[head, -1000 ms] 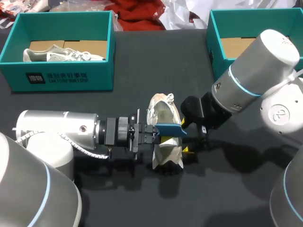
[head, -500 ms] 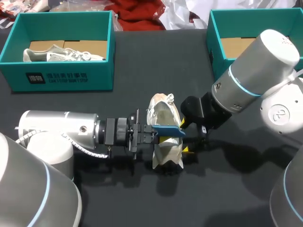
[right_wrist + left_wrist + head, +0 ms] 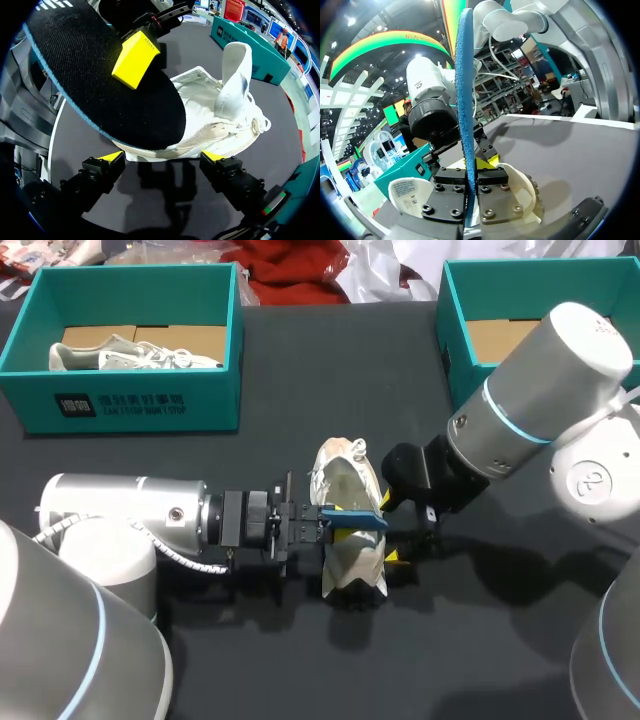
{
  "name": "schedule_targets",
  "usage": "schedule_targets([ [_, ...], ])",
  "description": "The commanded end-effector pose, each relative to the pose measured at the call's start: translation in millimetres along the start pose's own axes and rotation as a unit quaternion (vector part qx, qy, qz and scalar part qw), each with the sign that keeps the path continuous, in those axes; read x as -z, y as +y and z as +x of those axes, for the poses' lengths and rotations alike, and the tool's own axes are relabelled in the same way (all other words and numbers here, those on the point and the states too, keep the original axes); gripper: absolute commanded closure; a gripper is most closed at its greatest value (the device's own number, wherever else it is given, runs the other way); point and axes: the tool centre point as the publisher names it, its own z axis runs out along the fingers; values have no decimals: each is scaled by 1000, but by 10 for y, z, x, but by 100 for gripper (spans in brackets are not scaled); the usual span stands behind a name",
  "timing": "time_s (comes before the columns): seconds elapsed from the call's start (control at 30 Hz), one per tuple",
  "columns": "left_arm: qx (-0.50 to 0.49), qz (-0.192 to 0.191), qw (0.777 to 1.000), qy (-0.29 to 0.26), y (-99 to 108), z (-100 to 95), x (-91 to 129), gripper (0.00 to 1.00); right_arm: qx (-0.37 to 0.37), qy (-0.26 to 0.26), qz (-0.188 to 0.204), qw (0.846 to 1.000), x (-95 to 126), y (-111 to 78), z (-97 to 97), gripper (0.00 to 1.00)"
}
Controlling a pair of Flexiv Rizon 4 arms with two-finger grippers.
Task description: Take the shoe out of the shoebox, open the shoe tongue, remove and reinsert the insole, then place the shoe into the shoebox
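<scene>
I am looking at the left teal shoebox, which is holding a second pale sneaker; the shoe I am working on is already out. My left end effector is clamping the blue insole by one end, so I am judging removal done and reinsertion under way. The insole is hanging just above the opening of the white shoe, which is lying on the desk near the middle with its tongue standing pulled up. My right end effector is sitting spread wide at the shoe's far side, gripping nothing. The right teal shoebox is waiting. Seating the insole and boxing the shoe are left. Against a second ago, the insole is sitting slightly lower and flatter, drawn a touch toward my left arm; the shoe and right arm are not shifting.
</scene>
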Motion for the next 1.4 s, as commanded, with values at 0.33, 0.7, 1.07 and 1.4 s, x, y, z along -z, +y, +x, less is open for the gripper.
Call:
schedule_targets([
  [0.33, -2, -11, 1000, -11, 163, -14, -30, 100, 0, -2, 1, 1000, -8, 2, 13, 0],
  [0.7, -13, -35, 999, -12, 290, -29, -38, 100, 0, -2, 1, 1000, -8, 2, 13, 0],
  [1.07, -2, -53, 998, -20, 463, -66, -2, 100, 0, -2, 1, 1000, -8, 2, 13, 0],
  [1.4, 12, -68, 997, -25, 582, -95, -11, 100, 0, -2, 1, 1000, -8, 2, 13, 0],
])
